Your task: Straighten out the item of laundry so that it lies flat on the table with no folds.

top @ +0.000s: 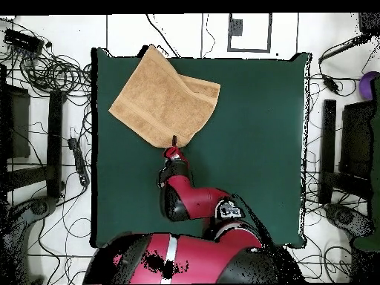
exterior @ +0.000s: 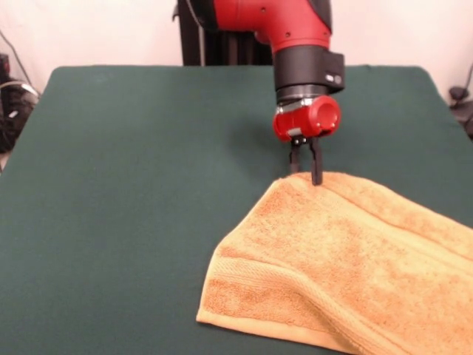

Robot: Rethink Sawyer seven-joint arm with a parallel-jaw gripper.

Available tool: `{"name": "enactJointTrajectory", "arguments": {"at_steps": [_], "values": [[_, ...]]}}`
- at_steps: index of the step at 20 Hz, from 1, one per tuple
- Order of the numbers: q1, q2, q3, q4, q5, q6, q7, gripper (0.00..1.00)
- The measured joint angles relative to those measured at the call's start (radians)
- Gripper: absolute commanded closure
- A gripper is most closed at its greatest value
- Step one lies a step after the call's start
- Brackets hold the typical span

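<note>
Currently the gripper (exterior: pixel 305 164) stands with narrow-set fingers at the towel (exterior: pixel 347 259) corner – whether cloth is pinched cannot be told – a shallow hold risks slipping, leaving folds.

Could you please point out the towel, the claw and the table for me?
towel (exterior: pixel 347 259): front view, middle of its top layer.
claw (exterior: pixel 306 168): front view, between its tips, at the towel's far edge.
table (exterior: pixel 133 185): front view, bare green cloth.

A golden-orange towel (exterior: pixel 347 259) of rough, looped terry cloth, with a flatter woven band near its hem. It lies on a table (exterior: pixel 133 185) covered in matt, dark green, felt-like cloth. Above the towel's corner, the arm's (exterior: pixel 295 44) shell looks like glossy red and black plastic.
</note>
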State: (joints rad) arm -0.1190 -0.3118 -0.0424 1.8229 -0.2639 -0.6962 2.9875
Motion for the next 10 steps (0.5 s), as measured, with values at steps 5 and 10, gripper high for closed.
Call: {"name": "enactJointTrajectory", "arguments": {"at_steps": [5,10], "values": [[-0.091,-0.053,0.064,-0.001,-0.116,0.166,0.0,0.0],[-0.157,-0.099,0.096,-0.008,-0.175,0.336,0.0,0.0]]}}
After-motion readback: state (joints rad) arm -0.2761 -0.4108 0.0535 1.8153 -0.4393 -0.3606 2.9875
